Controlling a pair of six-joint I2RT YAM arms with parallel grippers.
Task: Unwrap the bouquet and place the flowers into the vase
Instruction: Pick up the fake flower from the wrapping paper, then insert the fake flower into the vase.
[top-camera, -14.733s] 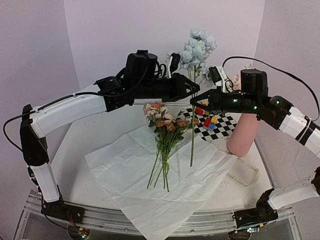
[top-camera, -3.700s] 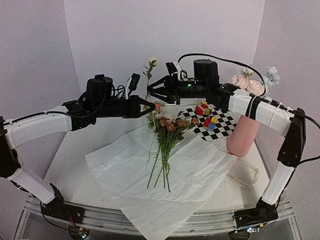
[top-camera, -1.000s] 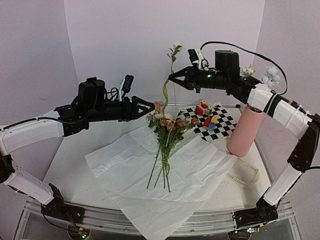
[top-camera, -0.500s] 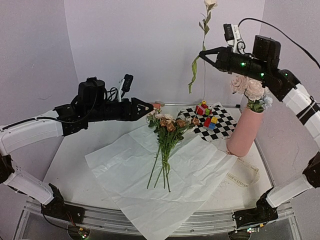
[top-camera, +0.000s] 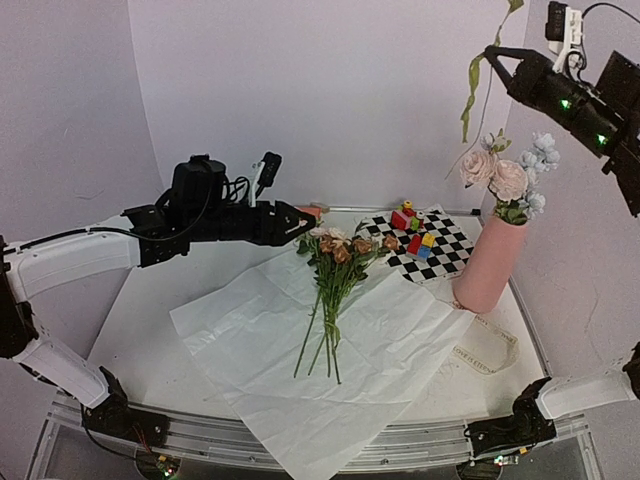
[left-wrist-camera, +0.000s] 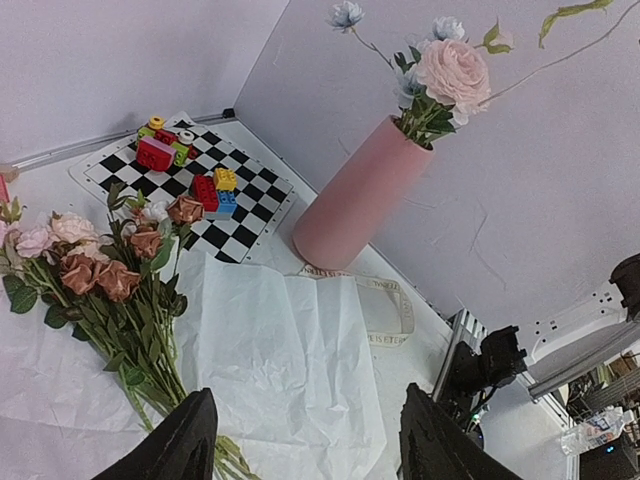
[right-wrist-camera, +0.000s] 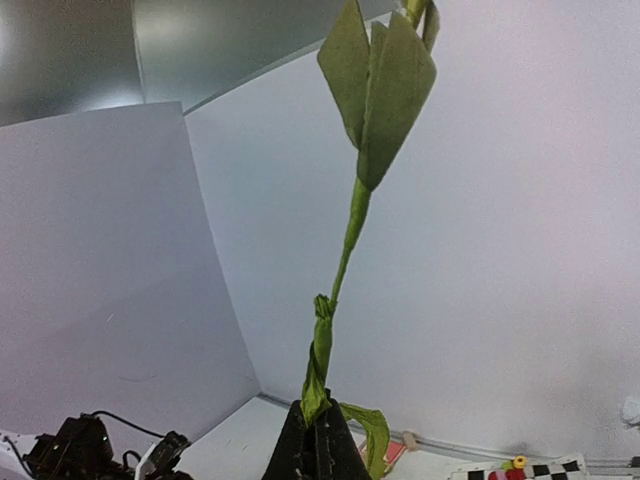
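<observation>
Arms well apart: right one reared high into the top right corner, forearm slanting up and left, right pincer (top-camera: 492, 53) clamped partway up a single green stem (right-wrist-camera: 343, 255). Stem rises out of view, one limp leaf dangling. It hangs well above the vase (top-camera: 487, 265); whether straight over the mouth, cannot tell. Vase upright on the worktop (top-camera: 150, 305), pink and pale blue blooms (top-camera: 497, 178) in it. Left arm stretched level, left pincer (top-camera: 305, 222) parted and holding nothing, tips just beside the heads of the flowers (top-camera: 335, 265) lying on spread white paper (top-camera: 290, 370)
</observation>
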